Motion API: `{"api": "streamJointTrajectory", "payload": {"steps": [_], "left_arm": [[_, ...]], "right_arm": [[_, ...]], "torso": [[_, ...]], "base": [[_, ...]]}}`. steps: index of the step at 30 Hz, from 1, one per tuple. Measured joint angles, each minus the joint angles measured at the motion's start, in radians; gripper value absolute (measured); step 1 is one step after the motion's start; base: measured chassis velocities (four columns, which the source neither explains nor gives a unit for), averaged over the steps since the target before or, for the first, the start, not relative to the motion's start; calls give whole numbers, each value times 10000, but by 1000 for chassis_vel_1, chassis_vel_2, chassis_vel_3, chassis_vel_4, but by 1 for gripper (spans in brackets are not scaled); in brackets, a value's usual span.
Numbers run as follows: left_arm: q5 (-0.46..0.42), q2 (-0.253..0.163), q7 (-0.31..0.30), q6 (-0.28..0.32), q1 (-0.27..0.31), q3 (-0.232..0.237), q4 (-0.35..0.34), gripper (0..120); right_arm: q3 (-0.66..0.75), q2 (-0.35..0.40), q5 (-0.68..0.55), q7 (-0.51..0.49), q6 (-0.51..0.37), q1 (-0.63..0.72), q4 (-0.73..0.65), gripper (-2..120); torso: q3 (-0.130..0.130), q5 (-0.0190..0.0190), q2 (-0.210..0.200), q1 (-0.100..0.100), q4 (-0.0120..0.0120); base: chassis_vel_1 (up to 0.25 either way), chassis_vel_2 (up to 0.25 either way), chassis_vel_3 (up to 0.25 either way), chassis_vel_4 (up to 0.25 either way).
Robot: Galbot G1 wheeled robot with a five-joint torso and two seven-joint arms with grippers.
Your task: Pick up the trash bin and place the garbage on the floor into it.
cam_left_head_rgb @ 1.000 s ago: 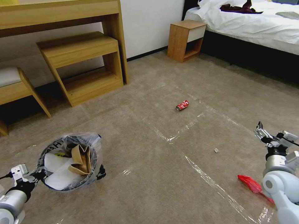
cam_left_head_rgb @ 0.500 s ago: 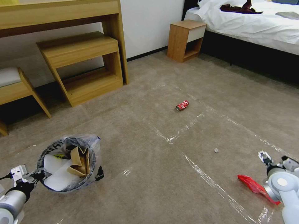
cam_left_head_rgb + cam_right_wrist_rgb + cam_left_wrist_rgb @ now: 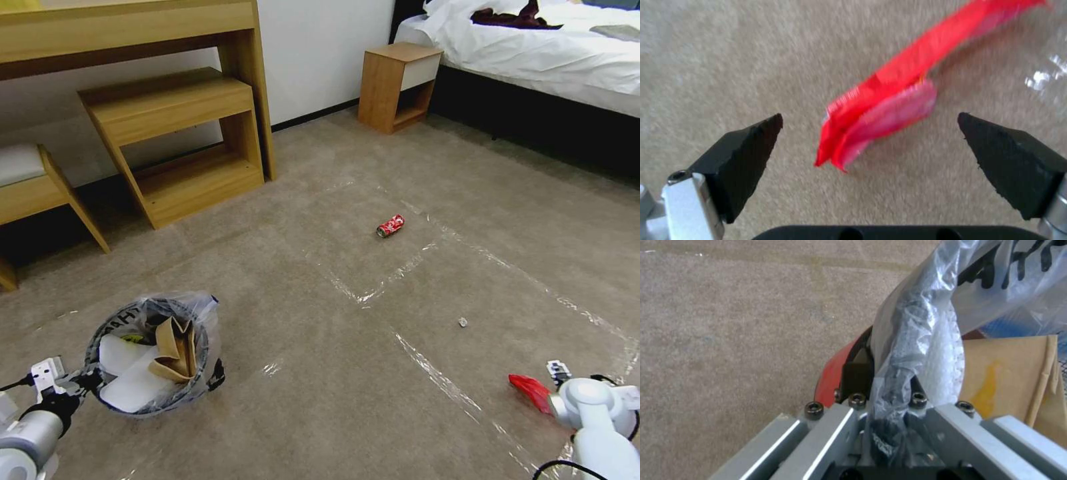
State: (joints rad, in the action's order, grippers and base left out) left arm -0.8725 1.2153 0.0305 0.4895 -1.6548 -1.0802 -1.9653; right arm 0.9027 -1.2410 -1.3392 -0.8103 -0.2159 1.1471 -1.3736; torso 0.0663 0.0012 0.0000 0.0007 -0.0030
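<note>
Gripping the near rim of the trash bin (image 3: 155, 355) at the lower left of the frame, the left claw (image 3: 77, 385) was clamped shut on the black rim and its crinkly plastic liner, one finger (image 3: 857, 373) pressed against the red outer wall. Inside the bin lay flat white slippers (image 3: 127, 373) and a torn tan carton (image 3: 175, 350). The grey-beige floor (image 3: 320, 400) spread rightward, crossed by shiny tape strips (image 3: 433, 377). Near the frame's centre a crushed red can (image 3: 391, 226) lay on its side on the carpet, well apart from the bin. Farther right and lower, a small crumpled white scrap (image 3: 463, 323) sat on the carpet beside a tape strip. At the lower right lay a red wrapper (image 3: 531, 391), with the right claw (image 3: 869, 133) directly above it, its black fingertips (image 3: 753, 143) spread wide on either side of the wrapper and holding nothing. Whether the tips touched the carpet could not be told.
</note>
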Motion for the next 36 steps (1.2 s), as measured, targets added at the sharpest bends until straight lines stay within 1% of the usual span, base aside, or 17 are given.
{"api": "streamJointTrajectory", "payload": {"steps": [5,8,13,16,22,24,25,26,29,30,34,36], "left_arm": [[15,41,32,-50,-91,-12,-41,1],[19,54,47,-86,-165,-52,-70,1],[2,53,50,-95,-208,-76,-116,1],[-23,42,64,-116,-275,-119,-136,1],[-26,42,97,-186,-314,-143,-105,1],[-51,41,100,-198,-321,-161,-105,1],[-67,31,101,-202,-330,-171,-107,1],[-67,31,101,-202,-330,-171,-107,1],[-114,-8,101,-231,-367,-199,-126,1],[-114,-8,101,-231,-367,-199,-126,1],[-171,-6,117,-277,-438,-207,-188,1],[-187,5,121,-285,-460,-208,-227,1]], "right_arm": [[-85,-148,129,190,82,-280,460,100],[-204,-229,250,354,135,-654,957,99],[-330,-247,442,555,213,-884,1346,98],[-400,-211,592,783,282,-1208,1810,93],[-443,-115,707,947,307,-1473,2253,88],[-449,-100,763,1019,320,-1551,2456,77],[-440,-93,781,1050,324,-1592,2558,74],[-440,-93,781,1050,324,-1592,2558,74],[-422,-75,885,1233,350,-1682,2886,59],[-422,-75,885,1233,350,-1682,2886,59],[-427,-75,1072,1439,403,-1814,3258,45],[-457,-76,1146,1514,430,-1849,3363,44]], "torso": [[0,-1,0,0,-2],[0,-1,0,0,1],[0,0,0,0,0],[0,0,0,0,0],[0,-1,0,0,0],[0,0,0,0,-2],[0,0,0,0,-2],[0,0,0,0,-2],[0,0,-1,0,-1],[0,0,-1,0,-1],[0,0,0,0,0],[0,-1,0,0,0]], "base": [[0,0,0,0],[0,0,0,0],[0,0,0,0],[0,0,0,0],[0,0,0,0],[0,0,0,0],[0,0,0,0],[0,0,0,0],[0,0,0,0],[0,0,0,0],[0,0,0,0],[0,0,0,0]]}}
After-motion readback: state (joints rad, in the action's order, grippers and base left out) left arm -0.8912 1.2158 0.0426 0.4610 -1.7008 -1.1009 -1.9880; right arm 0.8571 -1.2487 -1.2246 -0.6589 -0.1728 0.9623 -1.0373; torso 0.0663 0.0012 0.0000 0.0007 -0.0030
